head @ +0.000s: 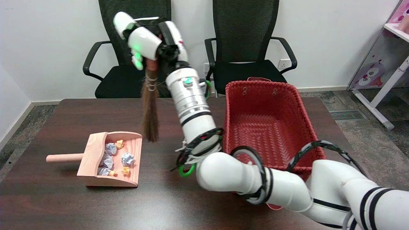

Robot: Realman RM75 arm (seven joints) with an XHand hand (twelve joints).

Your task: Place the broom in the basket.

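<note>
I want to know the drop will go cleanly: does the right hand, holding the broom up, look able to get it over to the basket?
Probably yes. The right hand holds the broom clear above the table, bristles hanging down. The red basket is open-topped and looks empty, with nothing standing between them.

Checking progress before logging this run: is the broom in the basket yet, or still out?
Out. The right hand holds the broom in the air, bristles hanging over the table, left of the red basket.

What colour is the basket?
Red, woven basket, clearest in the head view, to the right of the raised right arm.
</note>
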